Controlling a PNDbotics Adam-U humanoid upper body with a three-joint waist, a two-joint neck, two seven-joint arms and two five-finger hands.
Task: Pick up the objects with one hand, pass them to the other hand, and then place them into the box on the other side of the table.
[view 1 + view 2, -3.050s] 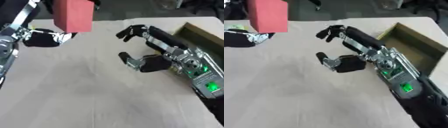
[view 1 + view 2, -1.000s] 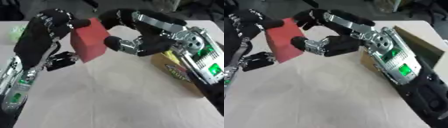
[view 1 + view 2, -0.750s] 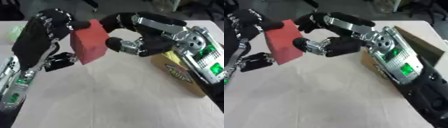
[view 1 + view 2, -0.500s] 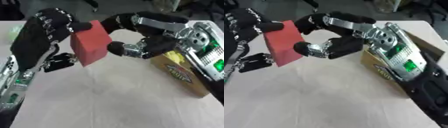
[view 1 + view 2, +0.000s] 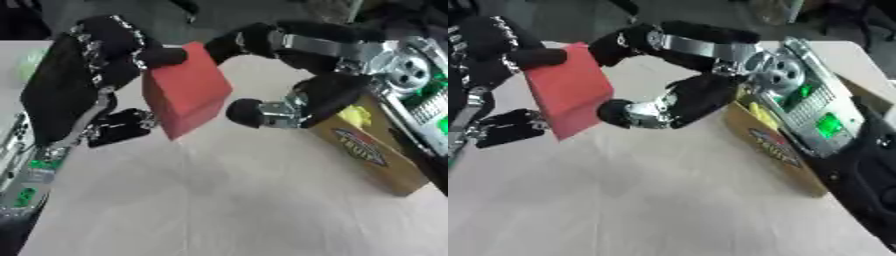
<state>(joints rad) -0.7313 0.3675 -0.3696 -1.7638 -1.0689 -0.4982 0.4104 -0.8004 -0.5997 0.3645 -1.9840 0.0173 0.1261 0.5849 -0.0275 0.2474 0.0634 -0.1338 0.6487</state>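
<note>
Left hand (image 5: 83, 75) holds a red block (image 5: 185, 87) up above the bench (image 5: 227, 200), in the upper left of the left eye view; its fingers curl over the block's top edge and its thumb (image 5: 122, 127) sits below, by the block's lower left edge; the block is tilted, one corner pointing down, and it is clear of the bench surface.

Right hand (image 5: 684, 97) comes in from the right and brackets the block's other side — its upper fingers (image 5: 623, 42) arch over to the block's top right corner, and its thumb (image 5: 619, 112) reaches toward the lower right face. Whether the thumb tip actually touches the block I cannot tell; it is at least just beside it. The fingers are curved, spread wide around the block rather than closed on it.

Just beyond the right hand, along the bench's right side, lies a box (image 5: 372, 150) of brown card with a printed oval label on its near wall; something yellow (image 5: 354, 116) shows inside it, partly hidden by the right wrist. The right forearm, silver with green lights, passes over the box's open top.

At the far left edge of the bench a pale green shape (image 5: 26, 65) shows — too blurred to make out.
</note>
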